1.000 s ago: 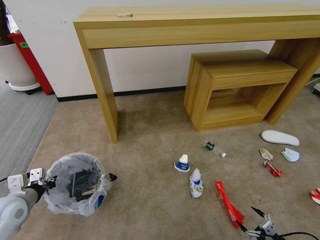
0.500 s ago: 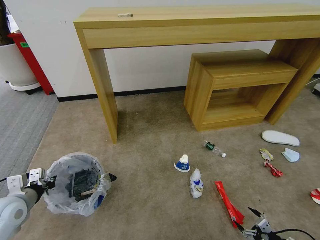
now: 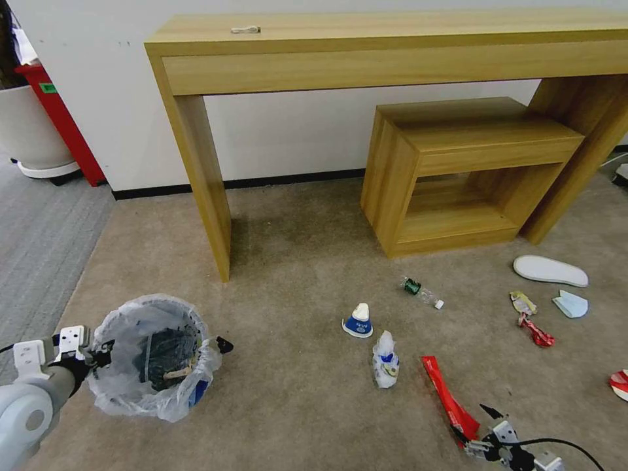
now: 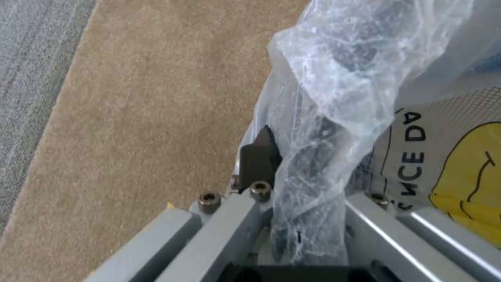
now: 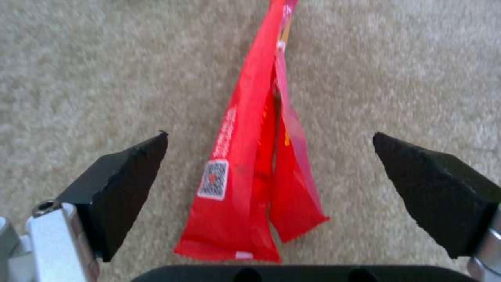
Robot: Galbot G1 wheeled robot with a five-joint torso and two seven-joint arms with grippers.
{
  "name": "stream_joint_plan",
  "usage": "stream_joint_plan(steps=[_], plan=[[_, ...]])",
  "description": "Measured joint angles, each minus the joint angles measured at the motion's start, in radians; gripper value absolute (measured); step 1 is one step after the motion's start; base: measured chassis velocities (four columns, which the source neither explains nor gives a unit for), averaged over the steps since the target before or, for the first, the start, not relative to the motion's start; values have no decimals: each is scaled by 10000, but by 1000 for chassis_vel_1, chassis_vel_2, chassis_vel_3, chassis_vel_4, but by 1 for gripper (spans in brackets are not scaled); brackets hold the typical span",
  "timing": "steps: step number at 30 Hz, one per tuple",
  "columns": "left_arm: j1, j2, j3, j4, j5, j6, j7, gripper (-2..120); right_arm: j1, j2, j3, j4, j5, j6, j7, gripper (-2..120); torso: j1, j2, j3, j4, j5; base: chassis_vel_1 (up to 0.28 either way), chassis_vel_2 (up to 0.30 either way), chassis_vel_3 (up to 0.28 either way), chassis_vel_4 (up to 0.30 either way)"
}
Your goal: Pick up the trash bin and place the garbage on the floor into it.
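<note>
I have the left gripper (image 3: 160,343) clamped on the trash bin (image 3: 154,356) at near left, one dark finger against the outside wall and the crinkled liner bag (image 4: 334,117) bunched between the fingers in the left wrist view; whether the bin rests on the floor (image 3: 294,275) or hangs just above it I cannot tell. My right gripper (image 5: 269,188) sits low at near right with its fingers spread wide, one to each side of the near end of the red wrapper strip (image 5: 256,172), which lies flat on the carpet between them, touching neither. Just left of the strip lie a crumpled white packet (image 3: 385,359) and, a little farther, a tipped blue-white paper cup (image 3: 358,321). A small bottle (image 3: 420,292) lies beyond them, near the low wooden shelf unit (image 3: 458,170) tucked under the long wooden table (image 3: 366,46). Off to the right are candy wrappers (image 3: 531,320), a light-blue face mask (image 3: 570,304), a white slipper (image 3: 549,270) and a red-white paper bowl (image 3: 619,383) at the edge. The grey ribbed carpet (image 3: 39,242) borders the far left.
</note>
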Motion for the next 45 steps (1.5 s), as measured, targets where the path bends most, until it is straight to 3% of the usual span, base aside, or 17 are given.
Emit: stream_joint_plan(steps=[15,33,40,45], plan=[[-15,-190,51,31,170,-141,24,0,424,231,-275,-556,-319,-264,65,100,0,0,0,0,-2,0,0,0,0],[-22,-179,53,62,160,-193,49,0,1073,1058,-723,-1123,-373,-343,156,100,0,-1,0,0,-1,0,0,0,0],[-18,-175,53,86,161,-262,53,0,1076,1192,-714,-1115,-445,-393,266,92,0,0,0,0,-2,0,0,0,0],[-16,-195,62,82,169,-276,58,0,1023,1272,-652,-1159,-556,-280,255,78,0,0,0,-3,-1,0,0,0,0]])
